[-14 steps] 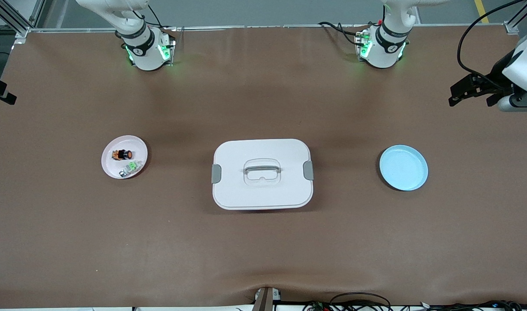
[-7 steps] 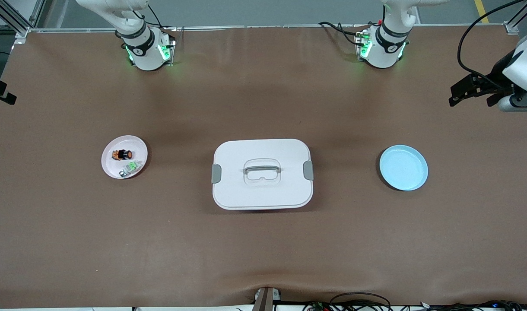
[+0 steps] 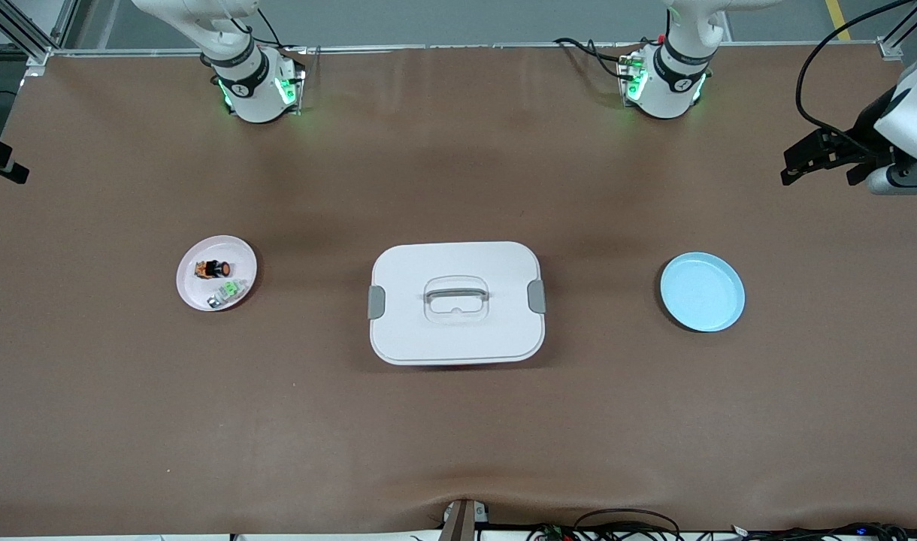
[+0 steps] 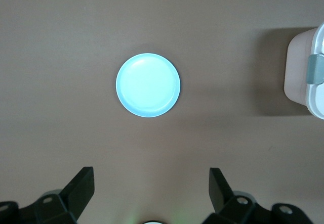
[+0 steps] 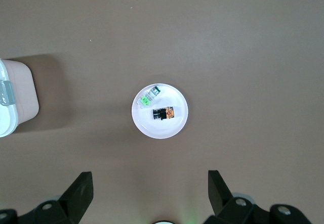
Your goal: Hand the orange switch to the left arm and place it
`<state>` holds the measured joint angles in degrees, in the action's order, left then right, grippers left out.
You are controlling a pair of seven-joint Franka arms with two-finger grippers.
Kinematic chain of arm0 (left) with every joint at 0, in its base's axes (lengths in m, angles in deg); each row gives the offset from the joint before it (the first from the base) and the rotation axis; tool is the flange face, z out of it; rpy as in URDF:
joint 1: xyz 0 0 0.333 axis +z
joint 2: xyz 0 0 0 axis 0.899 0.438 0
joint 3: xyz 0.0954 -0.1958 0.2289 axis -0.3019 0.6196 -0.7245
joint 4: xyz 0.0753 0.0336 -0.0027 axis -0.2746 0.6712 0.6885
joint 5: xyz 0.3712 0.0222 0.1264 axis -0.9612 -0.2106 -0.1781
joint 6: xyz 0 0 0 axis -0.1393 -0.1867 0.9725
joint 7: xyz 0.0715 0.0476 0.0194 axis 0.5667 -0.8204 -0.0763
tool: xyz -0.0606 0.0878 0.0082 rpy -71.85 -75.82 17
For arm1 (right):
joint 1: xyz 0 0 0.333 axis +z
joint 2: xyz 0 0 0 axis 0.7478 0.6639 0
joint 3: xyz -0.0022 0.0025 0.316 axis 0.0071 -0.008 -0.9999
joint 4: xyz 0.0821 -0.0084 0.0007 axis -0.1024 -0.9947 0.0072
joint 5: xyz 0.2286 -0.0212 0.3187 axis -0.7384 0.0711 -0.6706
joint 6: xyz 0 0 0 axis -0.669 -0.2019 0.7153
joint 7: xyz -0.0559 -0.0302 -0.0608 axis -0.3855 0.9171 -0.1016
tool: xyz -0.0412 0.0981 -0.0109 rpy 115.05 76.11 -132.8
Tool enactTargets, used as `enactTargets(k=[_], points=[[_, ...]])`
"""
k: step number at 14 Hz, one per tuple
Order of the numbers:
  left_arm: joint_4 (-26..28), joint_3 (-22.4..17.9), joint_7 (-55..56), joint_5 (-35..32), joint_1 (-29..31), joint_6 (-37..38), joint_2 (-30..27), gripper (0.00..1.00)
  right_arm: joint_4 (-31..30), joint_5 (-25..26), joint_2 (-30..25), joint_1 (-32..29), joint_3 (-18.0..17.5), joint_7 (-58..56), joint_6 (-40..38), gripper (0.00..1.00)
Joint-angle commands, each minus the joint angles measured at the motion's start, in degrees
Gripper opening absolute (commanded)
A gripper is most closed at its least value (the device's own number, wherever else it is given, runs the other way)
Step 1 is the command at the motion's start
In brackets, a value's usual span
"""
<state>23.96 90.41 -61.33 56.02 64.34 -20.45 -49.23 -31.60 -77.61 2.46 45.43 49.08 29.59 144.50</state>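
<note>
The box (image 3: 456, 302) sits mid-desk. Toward the right arm's end from it, the orange switch (image 3: 213, 268) lies on a pink plate (image 3: 195, 293) beside a green switch (image 3: 231, 289). The right hand (image 5: 150, 196) hangs spread above that plate. The left hand (image 4: 152, 192), also spread, hangs above a blue plate (image 3: 702, 291) toward the left arm's end.

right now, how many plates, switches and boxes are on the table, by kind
plates: 2, the pink plate and the blue plate
switches: 2, the orange switch and the green-and-silver switch, both on the pink plate
boxes: 1, the box
total: 5
</note>
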Motion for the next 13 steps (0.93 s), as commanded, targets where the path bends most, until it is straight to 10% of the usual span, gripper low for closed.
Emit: enactTargets(k=[1,13], points=[[-1.0,0.2,-0.2,0.2,0.5,1.0,0.5,1.00,0.4,-0.7,2.2,-1.4,-0.5,0.1,0.2,1.00],[-1.1,0.2,0.0,0.2,0.6,1.0,0.7,1.00,0.5,-5.2,14.3,-3.8,-0.6,-2.5,1.6,1.00]])
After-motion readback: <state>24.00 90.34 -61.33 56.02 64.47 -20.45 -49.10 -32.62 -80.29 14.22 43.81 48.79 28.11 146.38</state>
